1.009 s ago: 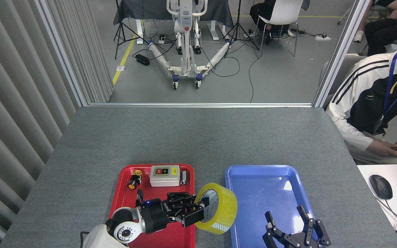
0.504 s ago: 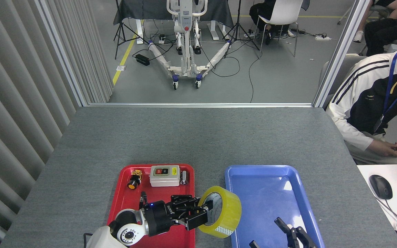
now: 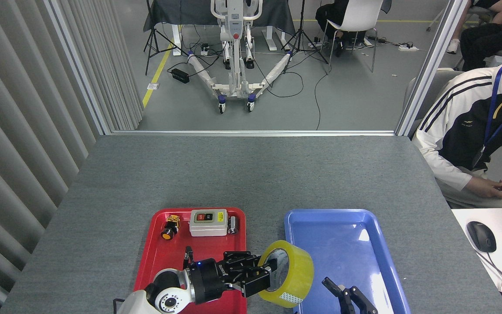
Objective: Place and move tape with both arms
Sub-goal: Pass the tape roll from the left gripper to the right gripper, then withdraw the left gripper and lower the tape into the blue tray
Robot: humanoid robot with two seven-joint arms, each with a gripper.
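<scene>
Head view, only one I've got: my left gripper (image 3: 263,279) has its fingers (image 3: 257,285) clamped on the tape (image 3: 288,273), one side poking through the core, the other on the outer wall. The roll is held on edge, low in the frame, over the gap between the red tray (image 3: 164,253) and the blue tray (image 3: 342,235), overlapping the blue one's left rim. It's not touching the table (image 3: 251,174) but hanging well above it.

What worries me: that's a thin grab on one wall of a glossy, slick ring. If it pivots in my fingers it could swing, clip the blue rim and roll off, being round and all. My right gripper (image 3: 350,298) is at the bottom edge, fingers look spread with nothing in them, near the roll; a sloppy handover could knock it loose.

Materials: translucent yellow film, white core, a speckled patch near the bottom. Trays are shiny moulded plastic with rounded corners; the table is matte grey, felt-like. The red tray also carries a white switch box (image 3: 208,222) and a small yellow-tipped button (image 3: 169,228).
</scene>
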